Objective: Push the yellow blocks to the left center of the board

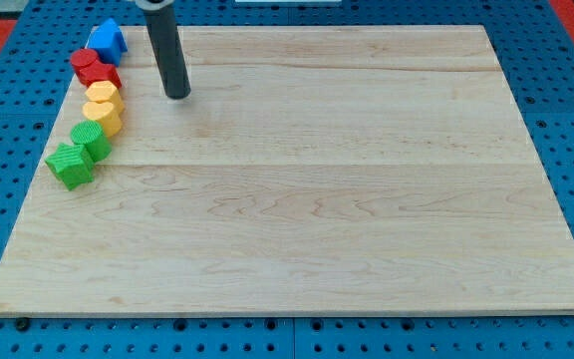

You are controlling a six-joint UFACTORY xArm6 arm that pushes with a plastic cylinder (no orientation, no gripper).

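Two yellow blocks sit on the board's left edge, one (102, 94) just above the other (104, 116); their shapes look rounded or hexagonal. They are part of a column of blocks running down the left edge. My tip (177, 96) rests on the wooden board (307, 179) to the right of the upper yellow block, a short gap away and not touching it. The dark rod rises from the tip toward the view's top.
A blue block (107, 39) sits at the top of the column. Two red blocks (94, 68) lie below it, touching the upper yellow one. Two green blocks (90, 139) (70, 165) lie below the yellow ones. A blue pegboard surrounds the board.
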